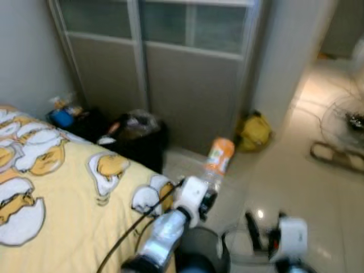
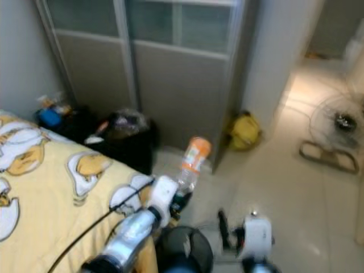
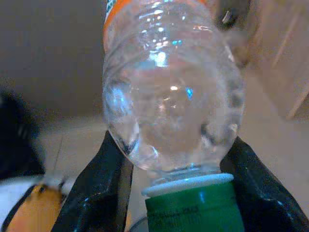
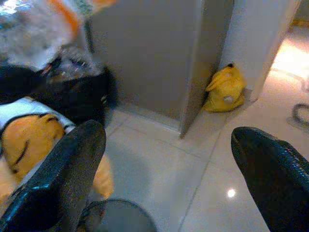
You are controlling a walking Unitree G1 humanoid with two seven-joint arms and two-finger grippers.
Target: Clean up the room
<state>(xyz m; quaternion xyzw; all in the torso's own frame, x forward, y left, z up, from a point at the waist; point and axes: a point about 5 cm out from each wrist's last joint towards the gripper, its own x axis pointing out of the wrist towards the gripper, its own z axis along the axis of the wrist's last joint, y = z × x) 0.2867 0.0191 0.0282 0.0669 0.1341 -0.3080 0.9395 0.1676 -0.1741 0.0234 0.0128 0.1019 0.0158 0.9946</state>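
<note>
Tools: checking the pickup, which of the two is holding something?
The left tool, shut on the clear orange-labelled bottle; the right tool hangs open.

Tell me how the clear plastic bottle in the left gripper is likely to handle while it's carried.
The bottle looks empty, so it is probably light. Its thin clear wall may dent where the left gripper pinches it near the green cap. Being round and smooth, it could slip or twist, and would likely roll if dropped.

Clear bottle (image 1: 217,165) with orange label and green cap; yellow bedspread (image 1: 54,193) with seemingly duck-like print.
</note>
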